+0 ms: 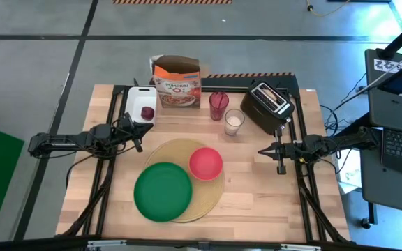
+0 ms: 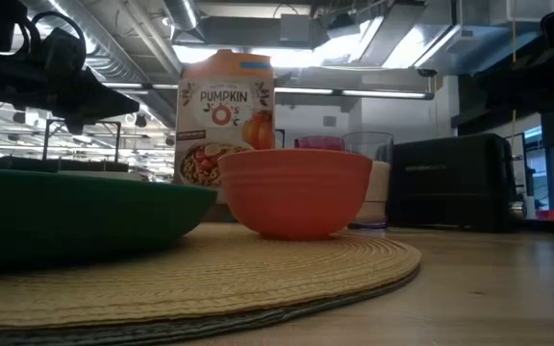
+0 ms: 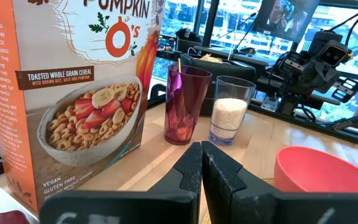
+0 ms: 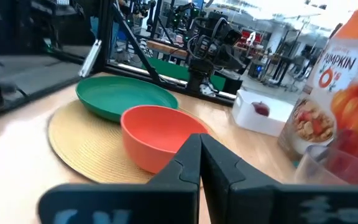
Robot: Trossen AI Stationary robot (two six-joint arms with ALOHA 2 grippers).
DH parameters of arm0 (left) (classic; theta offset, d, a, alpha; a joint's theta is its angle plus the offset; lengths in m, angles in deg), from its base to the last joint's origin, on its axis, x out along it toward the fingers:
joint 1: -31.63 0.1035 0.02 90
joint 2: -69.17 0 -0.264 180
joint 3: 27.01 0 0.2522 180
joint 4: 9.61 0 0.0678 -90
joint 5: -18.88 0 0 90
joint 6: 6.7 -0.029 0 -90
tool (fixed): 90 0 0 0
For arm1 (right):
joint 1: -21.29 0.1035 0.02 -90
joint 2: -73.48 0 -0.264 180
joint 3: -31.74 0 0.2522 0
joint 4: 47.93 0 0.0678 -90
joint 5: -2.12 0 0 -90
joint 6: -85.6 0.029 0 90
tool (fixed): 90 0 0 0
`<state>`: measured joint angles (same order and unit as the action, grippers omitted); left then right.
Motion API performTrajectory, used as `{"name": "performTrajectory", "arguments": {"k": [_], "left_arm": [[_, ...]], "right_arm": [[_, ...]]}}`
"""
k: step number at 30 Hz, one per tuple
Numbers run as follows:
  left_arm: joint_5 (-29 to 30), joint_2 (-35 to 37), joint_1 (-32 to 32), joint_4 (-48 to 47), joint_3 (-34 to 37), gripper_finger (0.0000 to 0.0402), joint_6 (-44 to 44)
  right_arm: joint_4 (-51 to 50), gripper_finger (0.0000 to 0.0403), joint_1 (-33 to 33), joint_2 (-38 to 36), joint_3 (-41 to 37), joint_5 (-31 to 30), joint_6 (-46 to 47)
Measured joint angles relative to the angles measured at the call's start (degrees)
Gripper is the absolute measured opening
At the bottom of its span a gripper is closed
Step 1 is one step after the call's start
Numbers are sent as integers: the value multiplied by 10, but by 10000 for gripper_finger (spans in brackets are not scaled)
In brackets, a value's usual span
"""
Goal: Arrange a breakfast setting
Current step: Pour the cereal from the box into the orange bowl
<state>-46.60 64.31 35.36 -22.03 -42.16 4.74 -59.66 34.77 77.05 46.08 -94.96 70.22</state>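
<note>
Setting is judged partly laid: green plate (image 1: 162,192) and red bowl (image 1: 206,163) are seen side by side on the round placemat (image 1: 211,197), both empty, bowl toward the toaster (image 1: 271,105) side. The dark-red fruit (image 1: 147,112) is still seen in the white tray, w/ the cereal box (image 1: 178,83) beside it; no bagel or spoon can be made out. Left gripper (image 1: 138,141) is held just beside the tray, fingers pressed together, nothing held; right gripper (image 1: 265,150) is parked near the table's right edge, also closed & empty. Next move is prob. the fruit: left fingers would need to be spread, then lowered over it. Clear glass (image 1: 234,122) is part-filled w/ sth white; magenta tumbler (image 1: 218,106) has a thin stick in it.
</note>
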Motion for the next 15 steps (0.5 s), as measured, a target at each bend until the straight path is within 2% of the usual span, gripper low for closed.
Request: {"name": "performTrajectory", "arguments": {"k": [7, 15], "left_arm": [[0, 0, 0, 0, 0, 5, 0], [0, 0, 0, 30, 0, 5, 0]], "right_arm": [[3, 5, 0, 0, 0, -9, -183], [32, 5, 0, 0, -1, -15, -222]]}}
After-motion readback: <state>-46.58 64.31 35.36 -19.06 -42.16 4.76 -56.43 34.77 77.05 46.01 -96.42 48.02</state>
